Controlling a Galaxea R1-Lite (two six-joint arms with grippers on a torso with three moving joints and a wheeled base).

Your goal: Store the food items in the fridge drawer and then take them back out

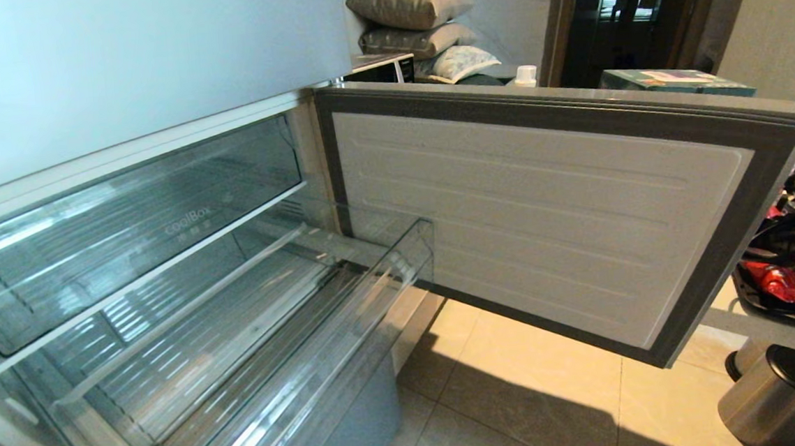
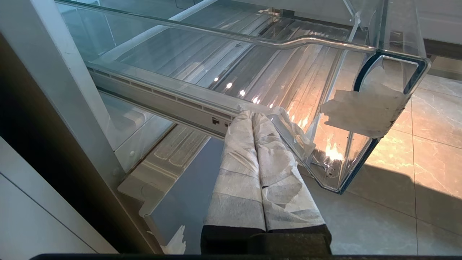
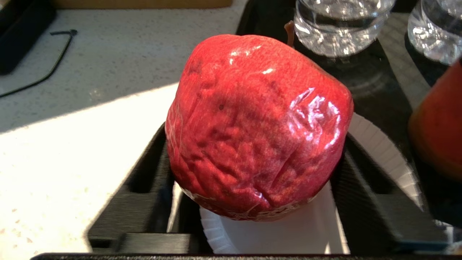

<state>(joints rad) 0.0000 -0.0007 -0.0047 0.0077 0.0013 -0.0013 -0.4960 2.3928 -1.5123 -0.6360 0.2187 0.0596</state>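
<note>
While the wide, clear plastic fridge drawer (image 1: 254,373) with ribbed bottom stands pulled out below the open door (image 1: 544,220), the right end effector (image 3: 252,159) grips a wrinkled, dull red round fruit (image 3: 258,126) (film-wrapped) above a white paper plate (image 3: 281,231) beside a pale speckled tabletop (image 3: 90,90). The left end effector (image 2: 254,119), fingers pressed together, hangs beside the drawer's front lip.

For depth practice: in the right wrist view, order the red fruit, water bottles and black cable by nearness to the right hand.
1. Red fruit, at the right hand.
2. Water bottles, just behind.
3. Black cable, far across the counter.
</note>
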